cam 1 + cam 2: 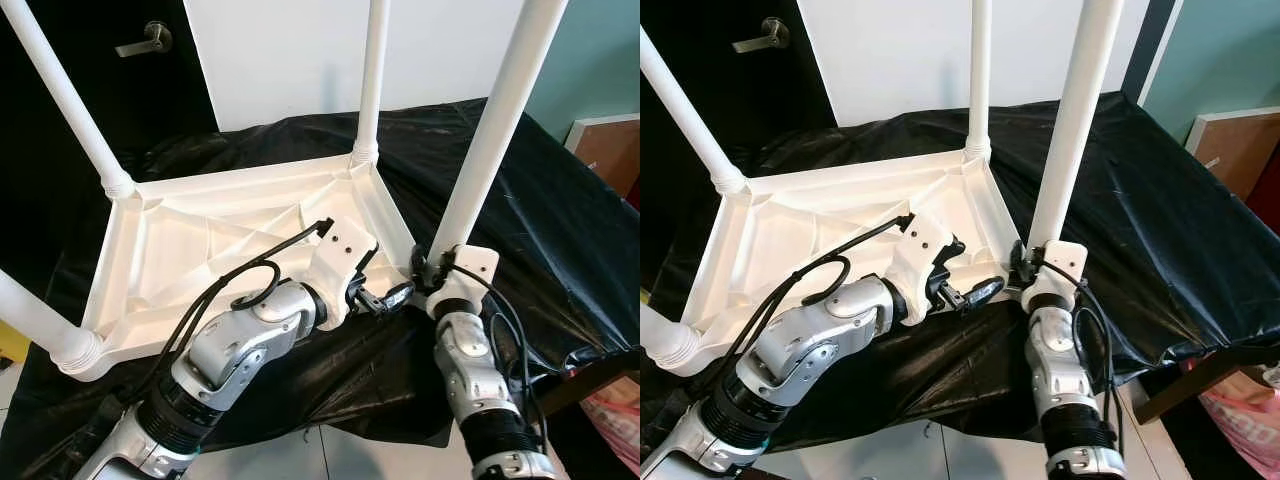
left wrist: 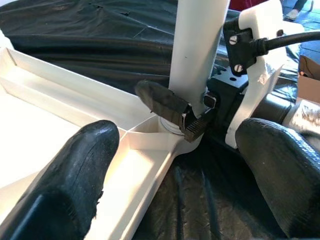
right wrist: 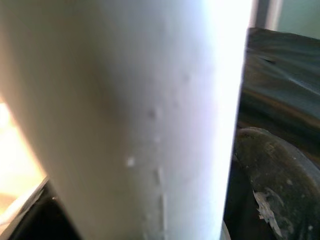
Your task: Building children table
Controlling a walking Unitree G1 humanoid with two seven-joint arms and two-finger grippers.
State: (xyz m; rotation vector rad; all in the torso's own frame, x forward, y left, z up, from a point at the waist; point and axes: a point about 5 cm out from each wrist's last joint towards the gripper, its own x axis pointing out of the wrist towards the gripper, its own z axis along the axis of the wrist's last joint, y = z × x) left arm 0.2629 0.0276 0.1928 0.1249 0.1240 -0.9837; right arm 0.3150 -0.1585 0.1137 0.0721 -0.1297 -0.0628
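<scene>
Black-draped worktop (image 1: 560,200): inverted white tabletop (image 1: 180,260), three legs seated; right gripper (image 1: 428,268) open around fourth leg (image 1: 490,130) in its socket; left gripper (image 1: 385,297) spread, idle.

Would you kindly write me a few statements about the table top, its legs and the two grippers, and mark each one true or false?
1. The white table top lies upside down on a black sheet. True.
2. The right gripper is open around the near-right leg close to its base. True.
3. Only two legs stand up from the table top. False: four legs stand, one at each corner.
4. The left gripper grips a leg. False: its jaws are open, beside the corner with the near-right leg.
5. The sheet under the table top is white. False: it is black.
</scene>
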